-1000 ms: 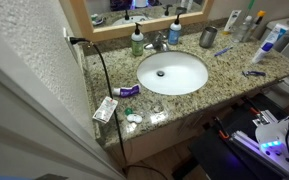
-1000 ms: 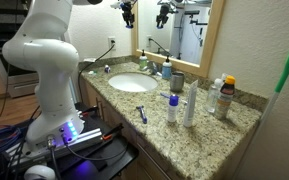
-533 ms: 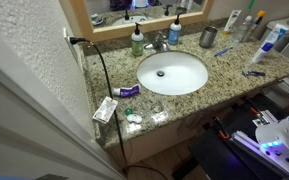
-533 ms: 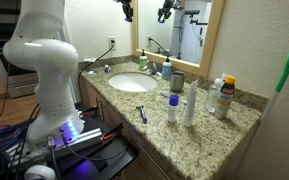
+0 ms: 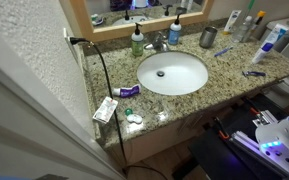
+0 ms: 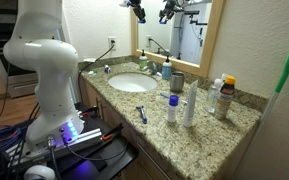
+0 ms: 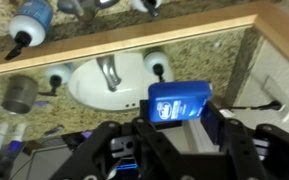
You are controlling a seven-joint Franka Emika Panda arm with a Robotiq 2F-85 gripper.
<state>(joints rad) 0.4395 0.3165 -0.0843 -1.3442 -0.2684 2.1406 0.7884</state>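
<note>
We see the black two-fingered gripper [image 7: 180, 114] closed on a small, flat blue box [image 7: 179, 100] with pale lettering on its face. The two fingers [image 7: 216, 122] press against its left and right sides, and the box stands upright between them. In the wrist view it is held in the air well above the speckled granite countertop [image 5: 229, 88], and in that picture it covers the near right edge of the white oval sink [image 7: 104, 88]. Beyond the sink stand the chrome faucet [image 7: 108, 68] with a soap bottle on either side, and behind those the light wooden frame [image 7: 134, 42] of the wall mirror [image 6: 184, 45]. A grey metal cup [image 7: 19, 95] stands on the granite at the left of that view. In an exterior view the gripper [image 6: 136, 8] hangs at the very top edge of the picture, in front of the mirror's upper corner and well apart from everything on the counter. The box is too small to make out there. On the counter below, we see a green soap bottle [image 5: 137, 40] and a blue soap bottle [image 5: 174, 32] flanking the faucet [image 5: 159, 42], with the cup [image 5: 208, 38] further along. A purple tube [image 5: 129, 91] lies just beside the sink [image 5: 172, 72], and a black cord [image 5: 102, 70] runs down from the wall outlet. Tall white bottles [image 6: 190, 105] stand near the far end of the counter, and a blue-handled razor [image 6: 142, 113] lies near its front edge.
</note>
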